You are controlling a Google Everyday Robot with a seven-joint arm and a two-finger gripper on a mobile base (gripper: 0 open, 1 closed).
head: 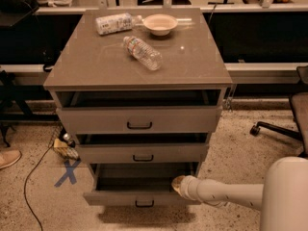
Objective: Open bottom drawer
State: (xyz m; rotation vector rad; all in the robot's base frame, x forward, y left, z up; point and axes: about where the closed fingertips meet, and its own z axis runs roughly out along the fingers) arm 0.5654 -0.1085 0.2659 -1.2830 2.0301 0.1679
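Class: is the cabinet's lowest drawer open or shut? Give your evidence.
Open: the bottom drawer stands pulled forward of the cabinet, its inside exposed. The gripper sits at its right end.

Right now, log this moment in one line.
grey-beige bottom drawer with black bar handle: pulled out | claw: at its right front corner

The gripper was recorded at the right end of the bottom drawer; its working end could not be made out. The arm was cut off at the right and bottom edges. A shoe was cropped at the left edge. Print on the bottle label was illegible.
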